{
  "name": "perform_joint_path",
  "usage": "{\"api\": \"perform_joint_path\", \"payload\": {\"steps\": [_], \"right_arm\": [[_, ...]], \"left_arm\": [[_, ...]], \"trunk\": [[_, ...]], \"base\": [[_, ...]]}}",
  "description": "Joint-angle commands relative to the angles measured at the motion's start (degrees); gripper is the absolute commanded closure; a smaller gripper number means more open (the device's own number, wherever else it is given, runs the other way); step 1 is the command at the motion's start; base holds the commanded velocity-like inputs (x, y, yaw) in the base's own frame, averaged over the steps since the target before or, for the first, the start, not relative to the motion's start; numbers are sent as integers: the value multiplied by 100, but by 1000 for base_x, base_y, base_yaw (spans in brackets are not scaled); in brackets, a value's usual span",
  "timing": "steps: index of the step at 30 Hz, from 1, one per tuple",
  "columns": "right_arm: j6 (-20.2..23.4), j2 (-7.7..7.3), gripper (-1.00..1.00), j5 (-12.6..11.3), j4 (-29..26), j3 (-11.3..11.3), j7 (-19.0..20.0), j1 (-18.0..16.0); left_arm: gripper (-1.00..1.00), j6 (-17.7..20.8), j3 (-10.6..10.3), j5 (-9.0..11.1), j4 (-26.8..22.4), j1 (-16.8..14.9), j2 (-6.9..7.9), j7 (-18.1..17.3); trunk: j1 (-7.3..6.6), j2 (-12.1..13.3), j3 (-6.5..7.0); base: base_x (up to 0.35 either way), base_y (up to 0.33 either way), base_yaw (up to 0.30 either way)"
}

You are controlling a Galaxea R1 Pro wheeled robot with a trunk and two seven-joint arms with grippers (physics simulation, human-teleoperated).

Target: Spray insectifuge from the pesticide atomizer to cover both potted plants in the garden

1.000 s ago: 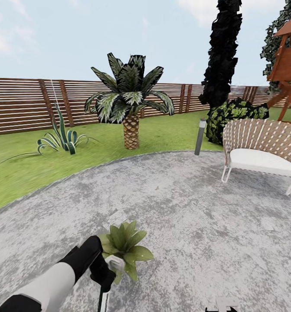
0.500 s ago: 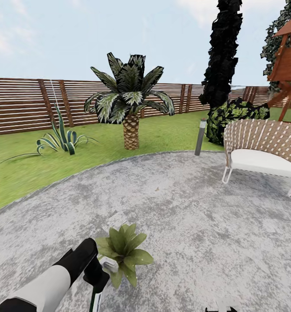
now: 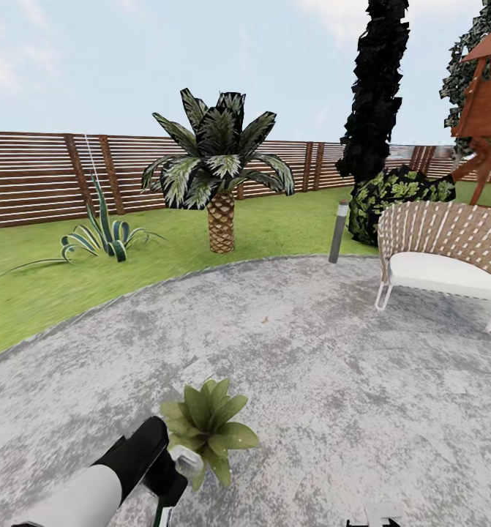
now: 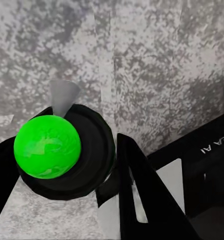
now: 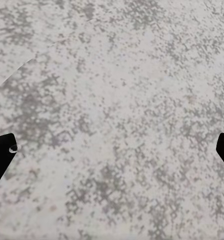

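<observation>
The left gripper (image 3: pixel 173 479), closed around the slim dark green atomizer (image 4: pixel 66 152), has dropped lower beside the leafy grey-potted plant (image 3: pixel 207 422); keep the nozzle aimed at its leaves. The right gripper (image 5: pixel 112 150) is spread open over the grey paving (image 5: pixel 117 100).

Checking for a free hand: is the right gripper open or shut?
Open: in the right wrist view, the right gripper has black fingertips far apart at opposite edges, only speckled grey paving between.

- Patio (image 3: pixel 333 380): rough, mottled grey stone, matt.
- Fence (image 3: pixel 40 176): brown slatted wood.
- Chair (image 3: pixel 443 252): woven wicker back, smooth white cushion.
- Left arm (image 3: pixel 106 483): smooth black-and-white plastic.
</observation>
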Motion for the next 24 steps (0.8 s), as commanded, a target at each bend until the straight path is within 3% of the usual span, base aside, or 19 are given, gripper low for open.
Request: {"api": "perform_joint_path", "payload": {"steps": [1,5,8,13,21,24], "right_arm": [[-22,-1,-100,60,12,-44,-23,-5],[-22,-14,-100,70,12,-42,-15,0],[-22,-18,-100,77,9,-37,-16,3],[-22,-19,-100,76,9,-35,-16,3],[-22,-19,-100,73,9,-35,-16,4],[-22,-10,-100,67,3,-35,-16,4]], "left_arm": [[100,-4,-16,-100,-66,-2,-44,-50],[100,0,24,-102,-278,-2,-80,-16],[100,4,477,-121,-288,-2,50,-10],[100,-8,650,-127,-211,9,296,-37],[100,58,654,-132,-281,12,67,-33],[100,64,660,-132,-301,0,44,-23]], "trunk": [[-1,-2,-6],[-1,-2,-6],[-1,-2,-6],[-1,-2,-6],[-1,-2,-6],[-1,-2,-6]], "base": [[0,0,0],[0,0,0],[0,0,0],[0,0,0],[0,0,0],[0,0,0]]}}
